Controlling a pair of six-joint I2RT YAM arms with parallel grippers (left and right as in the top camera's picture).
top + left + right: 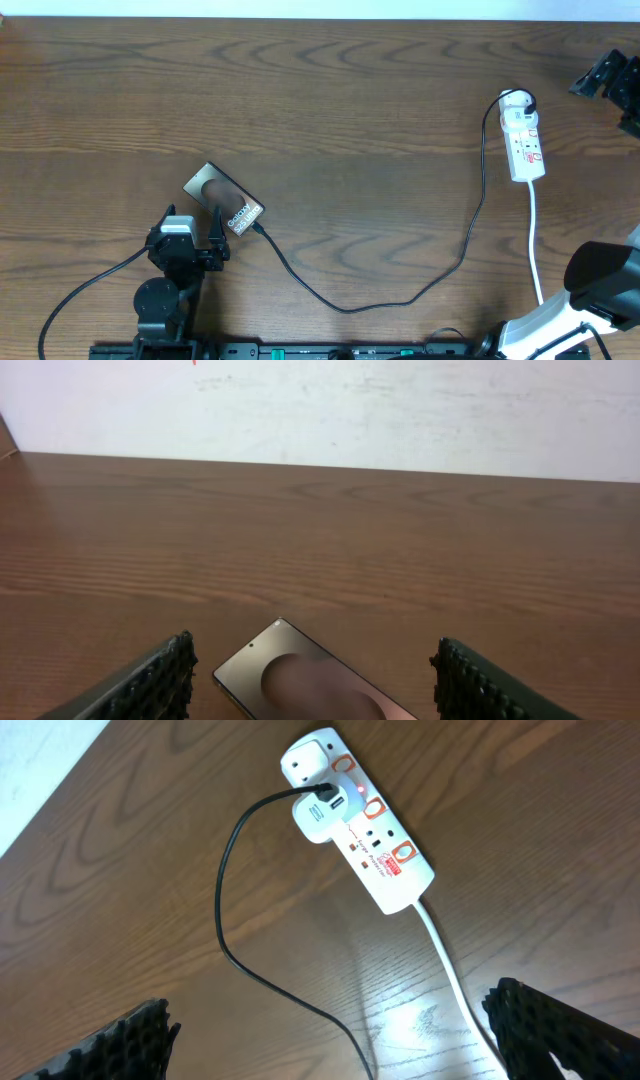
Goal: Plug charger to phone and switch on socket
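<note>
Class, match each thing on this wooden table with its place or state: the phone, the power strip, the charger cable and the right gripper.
Things
1. flat dark phone with white lettering
2. white elongated power strip with red switch marks
3. long thin black charger cable
4. right gripper

Places and states
A. wide open, holding nothing
B. at the right side of the wooden table
C. just ahead of the left gripper
D. runs across the wood from strip towards phone

Pairs: 1-C, 2-B, 3-D, 4-A
</note>
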